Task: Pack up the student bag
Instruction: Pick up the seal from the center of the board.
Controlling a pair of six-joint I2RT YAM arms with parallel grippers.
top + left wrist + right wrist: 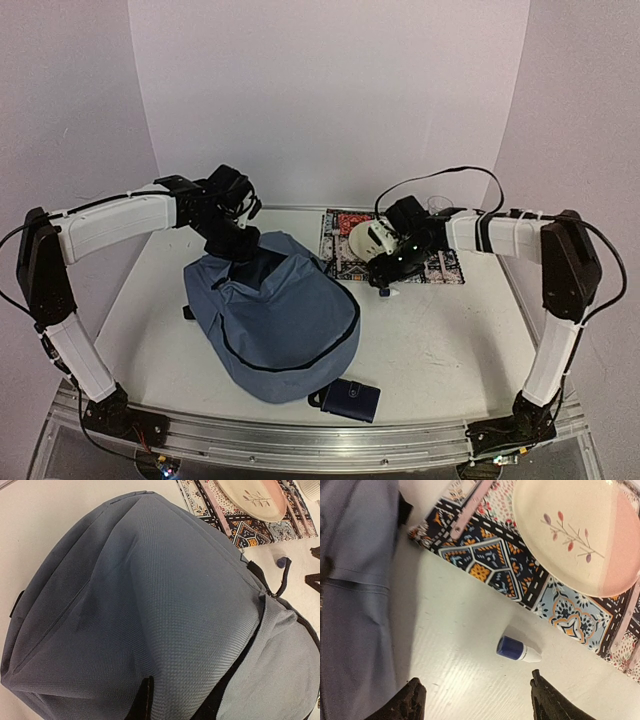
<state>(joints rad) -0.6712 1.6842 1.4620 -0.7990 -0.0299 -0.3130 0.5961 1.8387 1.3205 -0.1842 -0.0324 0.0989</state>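
Observation:
The student bag (275,320), slate-blue with black zip trim, lies in the middle of the table and fills the left wrist view (150,595). My left gripper (232,245) is at the bag's far top end, shut on a raised fold of its fabric (175,707). A small white bottle with a blue cap (517,650) lies on its side on the table just right of the bag (392,293). My right gripper (385,280) hangs open just above and short of the bottle (475,685), not touching it. The bag's edge (350,580) shows at the left of the right wrist view.
A patterned placemat (440,265) lies at the back right with a cream and pink plate (575,535) on it, close behind the bottle. A dark navy wallet (350,398) rests at the bag's near edge, close to the table's front.

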